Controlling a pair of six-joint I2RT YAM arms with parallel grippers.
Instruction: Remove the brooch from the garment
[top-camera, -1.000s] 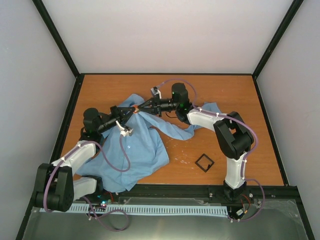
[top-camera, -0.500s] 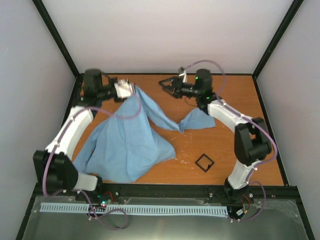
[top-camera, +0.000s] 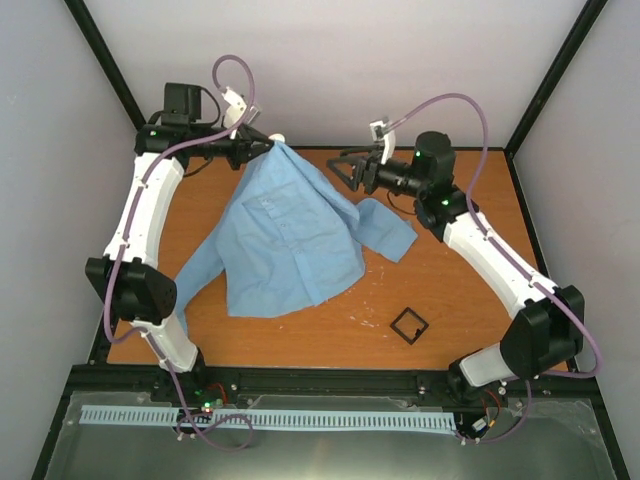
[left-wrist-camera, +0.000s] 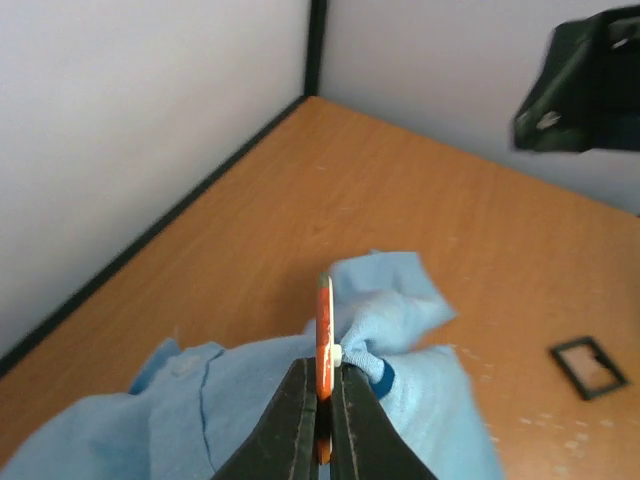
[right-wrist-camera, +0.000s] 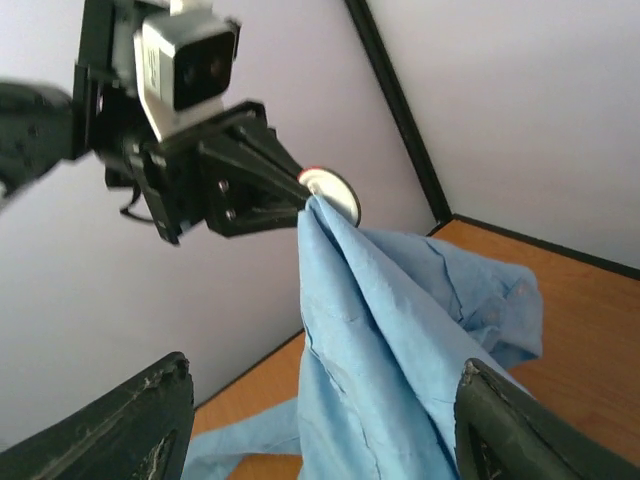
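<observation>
Top external view: the left gripper (top-camera: 266, 146), at eleven o'clock, is clamped tight on the brooch (top-camera: 277, 139), and the blue shirt (top-camera: 290, 235) hangs from it. At one o'clock the right gripper (top-camera: 343, 171) gapes wide and holds nothing.

Light is bright, even and diffuse in all three views, and the pale walls take a faint lilac cast. From overhead the garment (top-camera: 290, 240) throws only a thin, soft-edged shadow onto the table (top-camera: 470, 300), the grey metal strip (top-camera: 330, 450) at the near edge carries a dull sheen, and the whole picture is slightly soft. In the left wrist view the left gripper (left-wrist-camera: 322, 400) is a dark, unfocused wedge, the edge-on brooch (left-wrist-camera: 323, 335) is fairly crisp, and the black frame (left-wrist-camera: 590, 367) and a dark block (left-wrist-camera: 585, 90) at the upper right are blurred. In the right wrist view the right gripper (right-wrist-camera: 322, 365) shows black and soft in the lower corners; the brooch's white face is the brightest spot.
</observation>
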